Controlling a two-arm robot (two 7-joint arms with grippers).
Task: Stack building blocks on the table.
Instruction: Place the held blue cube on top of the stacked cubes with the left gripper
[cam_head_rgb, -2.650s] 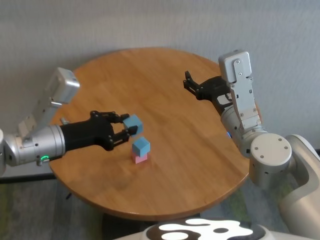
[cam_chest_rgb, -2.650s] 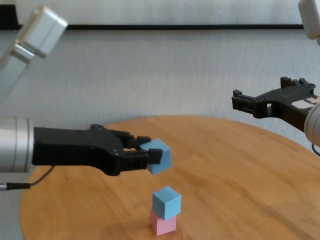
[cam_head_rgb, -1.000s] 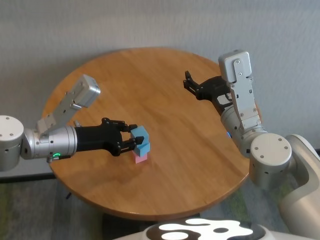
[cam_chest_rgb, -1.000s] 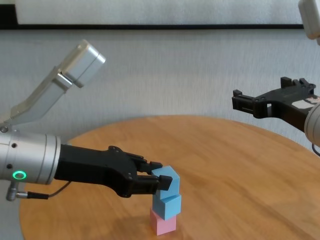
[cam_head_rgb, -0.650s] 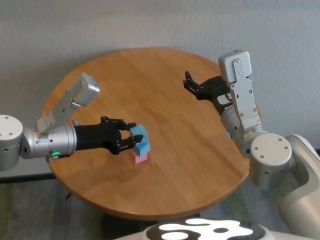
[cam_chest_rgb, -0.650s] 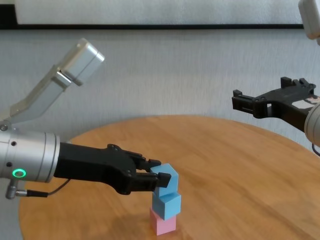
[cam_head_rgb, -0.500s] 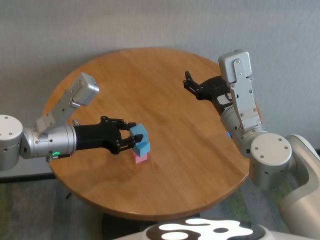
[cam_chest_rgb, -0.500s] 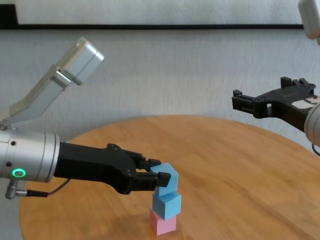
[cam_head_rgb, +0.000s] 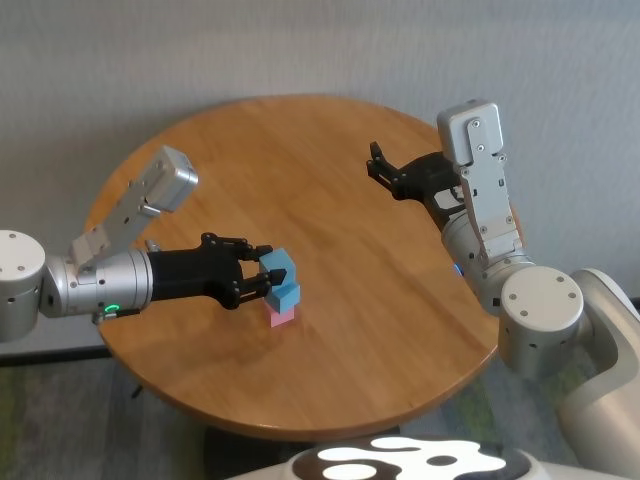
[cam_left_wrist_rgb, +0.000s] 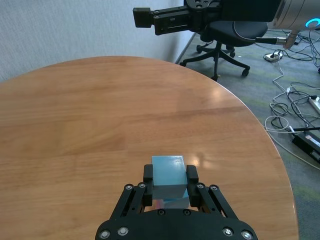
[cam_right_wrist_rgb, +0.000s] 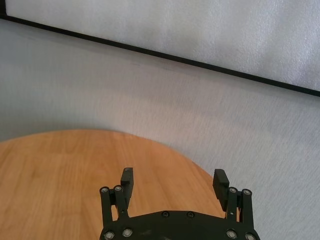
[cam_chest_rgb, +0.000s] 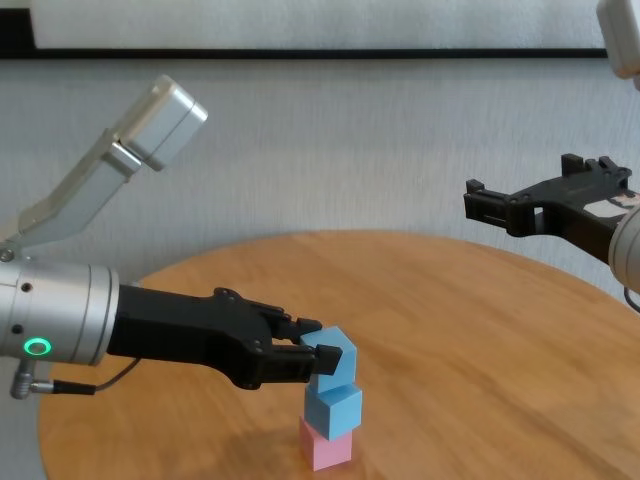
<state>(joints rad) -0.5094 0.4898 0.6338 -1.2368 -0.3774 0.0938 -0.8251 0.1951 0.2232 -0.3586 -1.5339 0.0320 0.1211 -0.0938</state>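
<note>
My left gripper (cam_head_rgb: 268, 272) is shut on a light blue cube (cam_head_rgb: 279, 264) and holds it, slightly tilted, right on top of a second light blue cube (cam_head_rgb: 288, 295). That one sits on a pale pink cube (cam_head_rgb: 282, 317) on the round wooden table (cam_head_rgb: 330, 200). The chest view shows the same: the left gripper (cam_chest_rgb: 322, 350), the held cube (cam_chest_rgb: 338, 350), the lower blue cube (cam_chest_rgb: 334, 407) and the pink cube (cam_chest_rgb: 326, 448). Whether the held cube rests on the lower one or hangs just above it, I cannot tell. The left wrist view shows the held cube (cam_left_wrist_rgb: 168, 171) between my fingers. My right gripper (cam_head_rgb: 385, 172) is open and empty, high over the table's far right.
The table's edge (cam_chest_rgb: 560, 275) curves round at the right. An office chair (cam_left_wrist_rgb: 225, 42) and floor cables (cam_left_wrist_rgb: 300, 125) lie beyond the table. A grey wall (cam_right_wrist_rgb: 150, 100) is behind it.
My left gripper carried the blue cube from up and left of the stack down onto the lower blue cube. Over the last half second it has barely moved. The right arm has stayed still.
</note>
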